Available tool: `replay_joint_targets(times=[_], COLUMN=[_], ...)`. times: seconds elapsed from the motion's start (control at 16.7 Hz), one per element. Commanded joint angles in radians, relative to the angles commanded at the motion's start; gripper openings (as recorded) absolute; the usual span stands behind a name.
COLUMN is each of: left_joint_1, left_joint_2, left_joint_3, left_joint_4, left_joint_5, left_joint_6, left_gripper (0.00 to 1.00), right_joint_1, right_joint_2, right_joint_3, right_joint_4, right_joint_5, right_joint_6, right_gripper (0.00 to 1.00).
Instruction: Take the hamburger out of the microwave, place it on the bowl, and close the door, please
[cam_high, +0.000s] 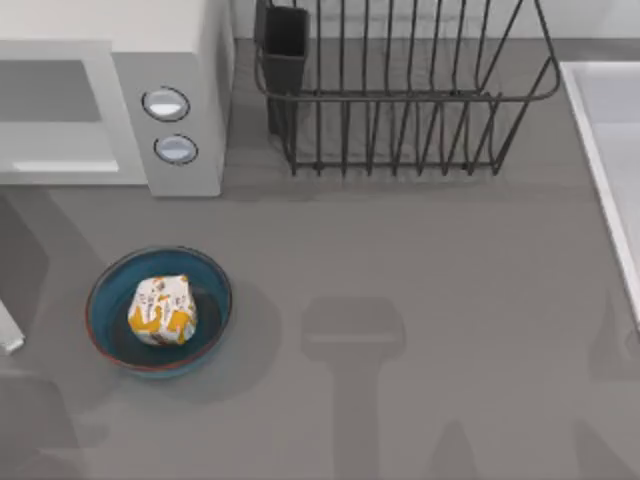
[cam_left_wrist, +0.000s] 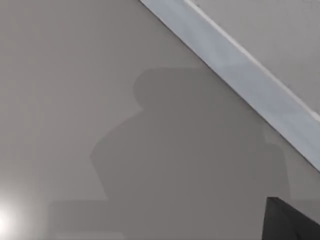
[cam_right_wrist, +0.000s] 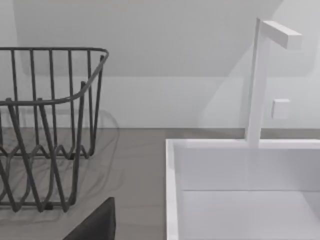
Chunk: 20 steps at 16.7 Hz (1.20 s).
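Wrapped in its white and orange paper, the hamburger (cam_high: 162, 310) sits inside the bowl (cam_high: 212, 285) at about eight o'clock on the table (cam_high: 400, 400). At eleven o'clock stands the microwave (cam_high: 170, 60), its cavity open toward us; a pale sliver at nine o'clock, on the table's left edge, may be the door (cam_high: 8, 335), swung wide. At one o'clock is the dish rack (cam_high: 400, 100), at three o'clock the sink (cam_high: 610, 150). We judge placing done and closing the door next, which calls for our left arm to push that panel shut. We cannot tell how either gripper's jaws stand.
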Motion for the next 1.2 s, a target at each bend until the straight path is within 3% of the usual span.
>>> replay_joint_targets(times=[0.18, 0.6, 1.2], left_joint_1=[-0.065, -0.100, -0.575], left_joint_2=[-0.063, -0.071, -0.222], left_joint_3=[-0.060, -0.067, -0.156], left_joint_4=[0.022, 0.021, 0.034], left_joint_5=[-0.047, -0.072, -0.390], left_joint_6=[-0.063, -0.096, -0.445], left_gripper=[0.00, 0.00, 0.00], right_joint_1=[0.000, 0.000, 0.000], right_joint_2=[0.000, 0.000, 0.000], right_joint_3=[0.000, 0.000, 0.000], right_joint_4=[0.000, 0.000, 0.000], right_joint_5=[0.000, 0.000, 0.000], right_joint_6=[0.000, 0.000, 0.000], right_gripper=[1.00, 1.00, 1.00])
